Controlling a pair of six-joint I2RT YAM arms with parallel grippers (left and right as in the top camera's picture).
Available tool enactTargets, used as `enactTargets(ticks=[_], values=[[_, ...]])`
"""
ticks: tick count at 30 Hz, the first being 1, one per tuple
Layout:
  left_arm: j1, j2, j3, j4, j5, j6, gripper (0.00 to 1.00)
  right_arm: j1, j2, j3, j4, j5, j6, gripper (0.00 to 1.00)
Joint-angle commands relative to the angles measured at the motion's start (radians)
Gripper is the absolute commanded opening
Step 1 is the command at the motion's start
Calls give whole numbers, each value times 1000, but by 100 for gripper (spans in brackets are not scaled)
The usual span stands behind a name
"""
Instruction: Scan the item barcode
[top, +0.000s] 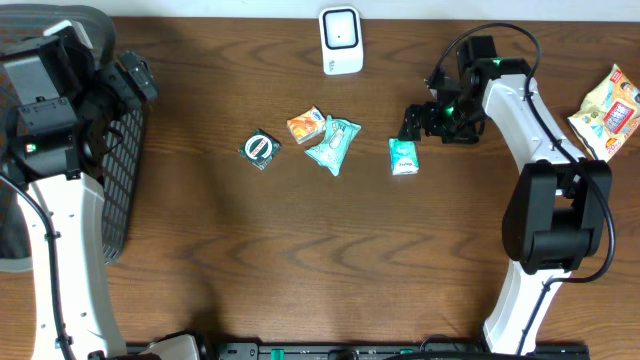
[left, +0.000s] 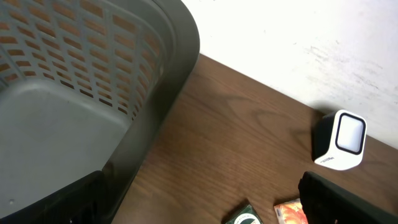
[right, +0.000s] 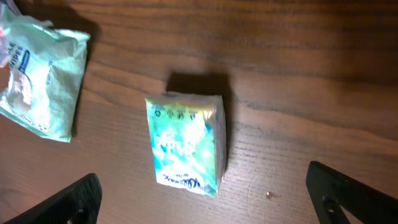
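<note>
One small green packet (right: 185, 144) lies flat on the brown table (top: 220, 260), right of centre, its printed face up. I cannot make out a barcode on it from any of my views. The right gripper (top: 417, 124) hangs just above and behind the packet with its jaws spread wide. In the right wrist view one fingertip (right: 78, 199) sits in each lower corner, and the packet lies between them, touched by neither. That gripper holds nothing.

Just left of the packet lies a crumpled teal pouch (top: 333, 144). An orange packet (top: 306, 125) sits beside the pouch's upper corner, and a dark packet with a round label (top: 261, 148) lies further left, apart from both. The white scanner (top: 341, 40) stands upright at the table's far edge, well apart from the green packet, and faces the row of packets. A yellow snack bag (top: 607, 113) lies at the right edge.

On my left side, the left gripper (left: 202, 208) hovers at the rim of the grey mesh basket (left: 155, 68), jaws fully apart, gripping nothing. Of the basket's inside I see only a stretch of plain grey floor and slotted wall.
</note>
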Motion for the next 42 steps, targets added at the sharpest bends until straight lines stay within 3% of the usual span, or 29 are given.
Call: enactTargets(ticks=[1,2,12,17,22,31,38,39,42], values=[[14,17,6,-21,-69,-2,98,8,-21,-9,7,1,-24,99],[14,17,6,-21,-69,-2,98,11,-21,-19,16,2,-32,99],[14,17,6,-21,-69,-2,98,16,-21,-164,157,-76,-13,52],[14,17,6,-21,-69,-2,98,21,-21,-220,224,-105,-10,51],[14,17,6,-21,-69,-2,98,24,-21,-244,246,-104,13,44],[14,17,6,-21,-69,-2,98,29,-21,-269,269,-93,13,43],[14,17,6,-21,-69,-2,98,26,-22,-310,310,-93,62,11],[14,17,6,-21,-69,-2,98,26,-22,-306,311,-96,73,1],[14,17,6,-21,-69,-2,98,19,-22,-286,308,-136,76,1]])
